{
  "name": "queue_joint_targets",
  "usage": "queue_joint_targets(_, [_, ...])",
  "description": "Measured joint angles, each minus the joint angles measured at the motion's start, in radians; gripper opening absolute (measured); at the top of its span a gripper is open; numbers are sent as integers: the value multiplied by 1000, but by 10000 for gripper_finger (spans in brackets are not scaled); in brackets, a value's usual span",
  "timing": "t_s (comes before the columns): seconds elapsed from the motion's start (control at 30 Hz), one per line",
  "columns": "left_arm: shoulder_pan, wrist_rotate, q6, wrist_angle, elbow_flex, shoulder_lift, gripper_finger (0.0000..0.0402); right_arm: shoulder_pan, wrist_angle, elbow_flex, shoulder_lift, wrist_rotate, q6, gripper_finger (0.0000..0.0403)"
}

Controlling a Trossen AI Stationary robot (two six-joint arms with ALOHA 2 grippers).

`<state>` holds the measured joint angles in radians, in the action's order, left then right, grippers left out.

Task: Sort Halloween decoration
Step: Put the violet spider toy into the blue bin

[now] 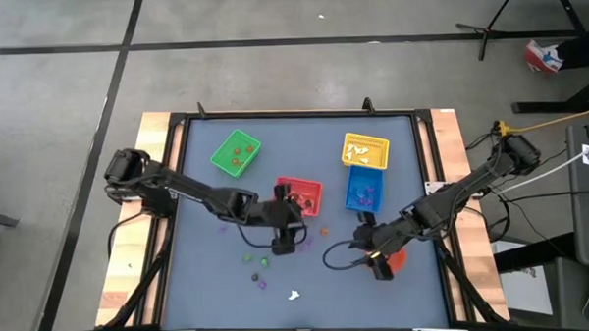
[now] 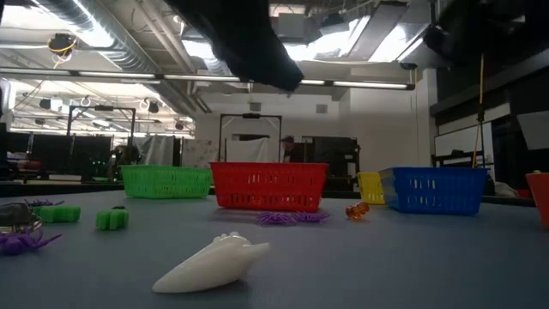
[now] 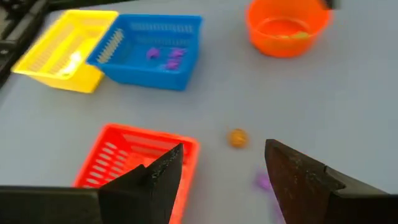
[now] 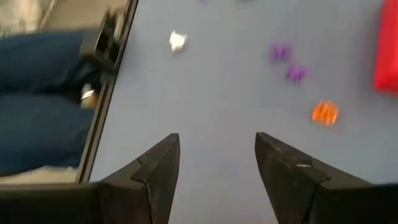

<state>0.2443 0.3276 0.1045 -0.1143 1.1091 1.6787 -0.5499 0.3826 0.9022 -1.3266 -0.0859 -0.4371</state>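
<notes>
Both end effectors open and empty over the desk

The left end effector (image 1: 285, 241) hangs just beside the red basket (image 1: 300, 192), fingers (image 3: 155, 180) spread wide with nothing between them; an orange trinket (image 3: 237, 137) and a purple one (image 3: 262, 181) lie on the desk (image 1: 210, 277) beyond them. The right end effector (image 1: 368, 249) sits near the orange bowl (image 1: 394, 260), fingers (image 4: 283, 168) likewise apart and holding nothing. Other trinkets lie scattered on the desk, including a white one (image 1: 293, 295); more rest in the green (image 1: 235, 153), yellow (image 1: 365, 151) and blue (image 1: 363, 189) baskets

Overhead and table-level views share the red basket (image 1: 300, 192) — wrists seemingly closer.
</notes>
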Motion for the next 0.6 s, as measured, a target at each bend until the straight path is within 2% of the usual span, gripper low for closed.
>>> queue_joint_targets(0.23, [137, 0, 88, -98, 0, -21, 211, 0, -247, 0, -126, -137, 27, 209])
queue_joint_targets(0.4, [225, 0, 146, -147, 0, -20, 211, 0, -425, 0, -247, -194, 92, 209])
queue_joint_targets(0.6, [304, 4, 182, -143, 0, -20, 211, 0, -588, 0, -376, -301, 184, 209])
